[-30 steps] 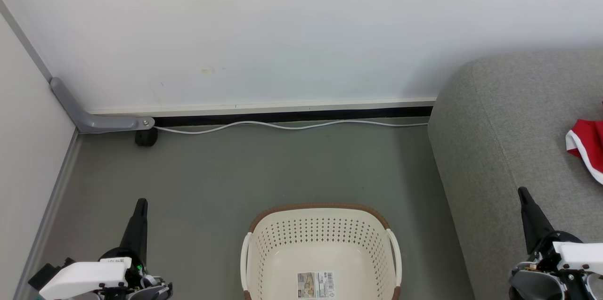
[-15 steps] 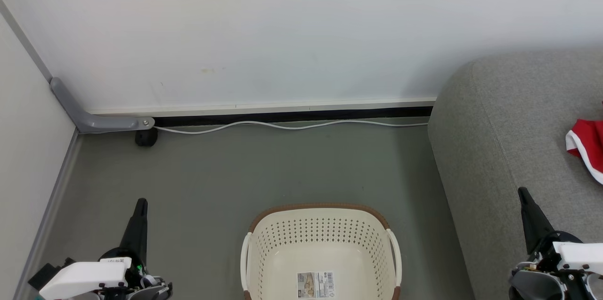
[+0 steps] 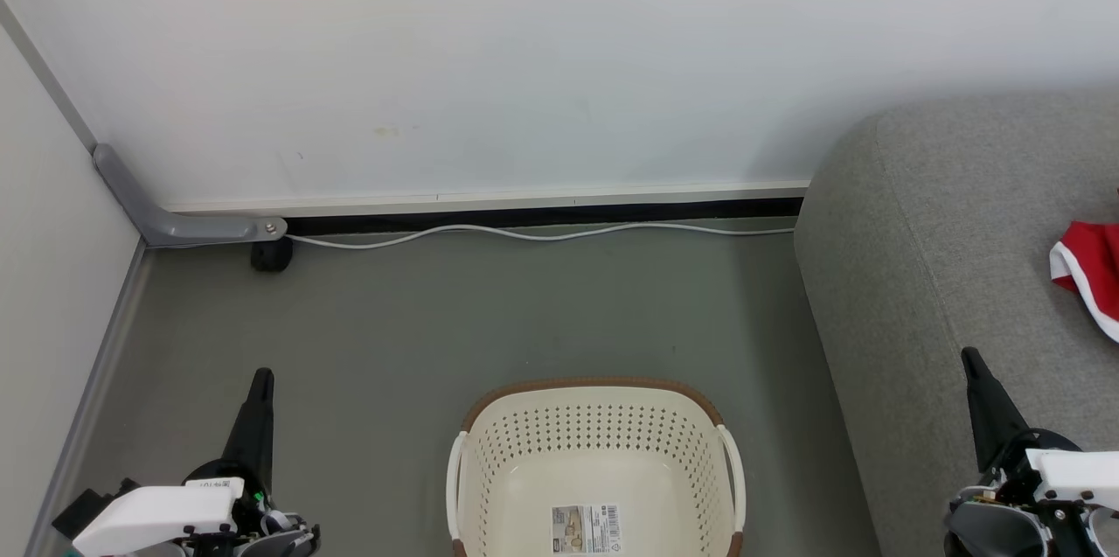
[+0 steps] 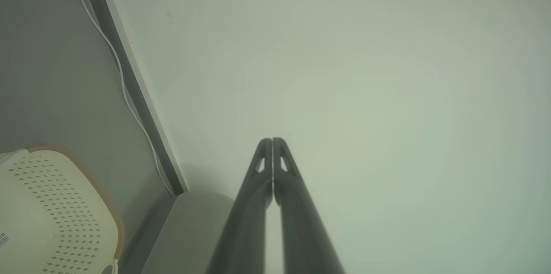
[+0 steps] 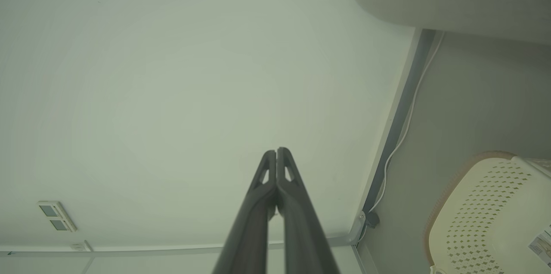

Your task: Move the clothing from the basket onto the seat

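Observation:
The cream-white basket (image 3: 594, 430) with its brown rim stands on the floor at the bottom middle of the head view; its inside holds just the label sticker (image 3: 586, 528). Red clothing (image 3: 1091, 273) with white edging lies on the grey seat (image 3: 944, 225) at the right edge. My left gripper (image 3: 260, 378) is shut at the lower left, left of the basket, holding nothing. My right gripper (image 3: 969, 356) is shut at the lower right, over the seat's front part, below the clothing. In the wrist views the left gripper (image 4: 272, 140) and right gripper (image 5: 276, 150) point at the wall, fingers together.
A white wall (image 3: 524, 59) runs across the back with a white cable (image 3: 542, 233) along its base. A grey bracket (image 3: 166, 220) and a dark wheel (image 3: 271, 254) sit in the left corner. Grey floor (image 3: 481, 312) lies between basket and wall.

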Available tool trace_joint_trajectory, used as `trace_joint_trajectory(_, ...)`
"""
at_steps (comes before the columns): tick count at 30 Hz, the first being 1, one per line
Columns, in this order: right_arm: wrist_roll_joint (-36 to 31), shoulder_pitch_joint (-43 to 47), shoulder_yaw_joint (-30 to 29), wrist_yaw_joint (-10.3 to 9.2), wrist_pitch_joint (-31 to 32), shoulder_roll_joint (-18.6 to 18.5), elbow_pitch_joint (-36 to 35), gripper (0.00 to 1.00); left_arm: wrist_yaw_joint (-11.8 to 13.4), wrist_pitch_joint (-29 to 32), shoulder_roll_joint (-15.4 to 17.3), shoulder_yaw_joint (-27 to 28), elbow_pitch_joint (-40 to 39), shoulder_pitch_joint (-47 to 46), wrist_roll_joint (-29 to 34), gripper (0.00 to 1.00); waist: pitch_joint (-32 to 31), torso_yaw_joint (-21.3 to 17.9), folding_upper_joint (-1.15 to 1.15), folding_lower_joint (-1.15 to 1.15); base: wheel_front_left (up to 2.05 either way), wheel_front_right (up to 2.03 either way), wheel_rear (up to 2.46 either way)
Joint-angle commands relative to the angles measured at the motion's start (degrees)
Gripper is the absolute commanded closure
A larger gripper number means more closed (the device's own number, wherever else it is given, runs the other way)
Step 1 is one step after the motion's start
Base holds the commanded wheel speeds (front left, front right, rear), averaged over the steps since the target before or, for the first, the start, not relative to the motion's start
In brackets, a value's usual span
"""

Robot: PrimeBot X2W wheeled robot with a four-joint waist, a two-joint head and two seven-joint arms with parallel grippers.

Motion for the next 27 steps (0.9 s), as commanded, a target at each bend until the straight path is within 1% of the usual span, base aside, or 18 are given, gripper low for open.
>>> trace_joint_trajectory(1, 0.6, -0.9, 0.9, 0.25, 0.4, -0.6, -1.9, 1.0, -0.4, 0.4, 1.0, 1.6, -1.6, -3.3, -0.2, 1.0, 0.0, 0.0, 0.0, 0.0, 0.0, 0.0, 0.0)
trace_joint_trajectory(27, 0.7, -0.9, 1.0, 0.25, 0.4, -0.6, -1.9, 1.0, -0.4, 0.4, 1.0, 1.6, -1.7, -3.3, -0.2, 1.0, 0.0, 0.0, 0.0, 0.0, 0.0, 0.0, 0.0)
